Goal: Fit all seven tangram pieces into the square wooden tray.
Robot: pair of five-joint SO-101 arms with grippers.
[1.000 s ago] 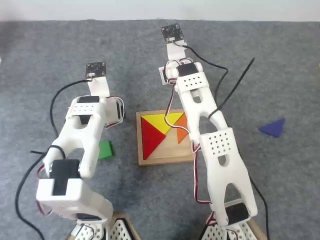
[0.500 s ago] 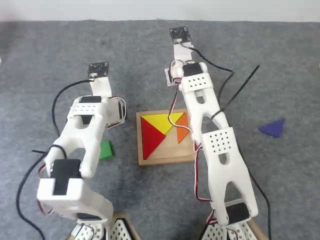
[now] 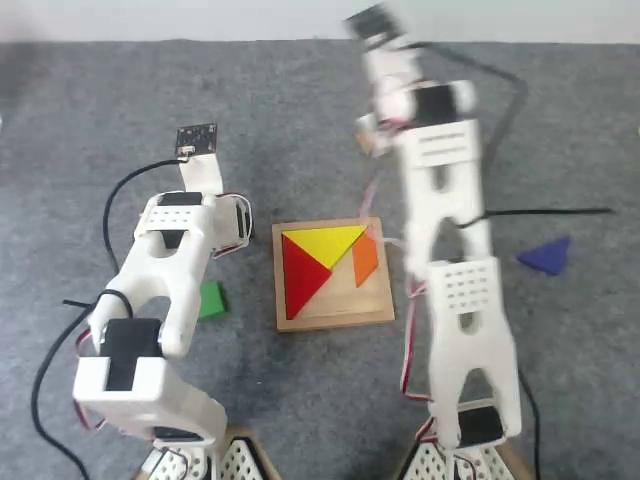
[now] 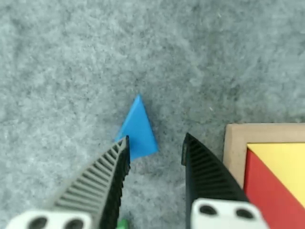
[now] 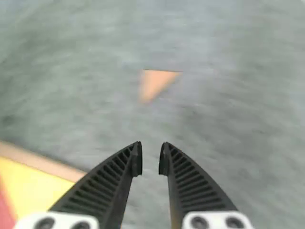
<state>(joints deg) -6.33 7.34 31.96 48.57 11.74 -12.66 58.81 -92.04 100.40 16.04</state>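
Observation:
The square wooden tray (image 3: 335,318) lies in the middle of the grey carpet. It holds a yellow triangle (image 3: 325,243), a red triangle (image 3: 300,275) and an orange piece (image 3: 366,256). My left gripper (image 4: 155,143) is open just over a blue triangle (image 4: 138,128), one finger at the triangle's edge, beside the tray's corner (image 4: 233,143). My right gripper (image 5: 150,155) is open by a narrow gap with nothing in it, raised well above the carpet. A pale orange triangle (image 5: 155,81) lies ahead of it. The right arm (image 3: 445,190) stretches past the tray's back right.
A green piece (image 3: 211,300) lies left of the tray, partly under the left arm (image 3: 165,260). A purple triangle (image 3: 546,255) lies far right on the carpet. Cables trail from both arms across the carpet.
The right arm has swung away from the tray's right side toward the back right, uncovering the orange piece. The left arm has stayed where it was.

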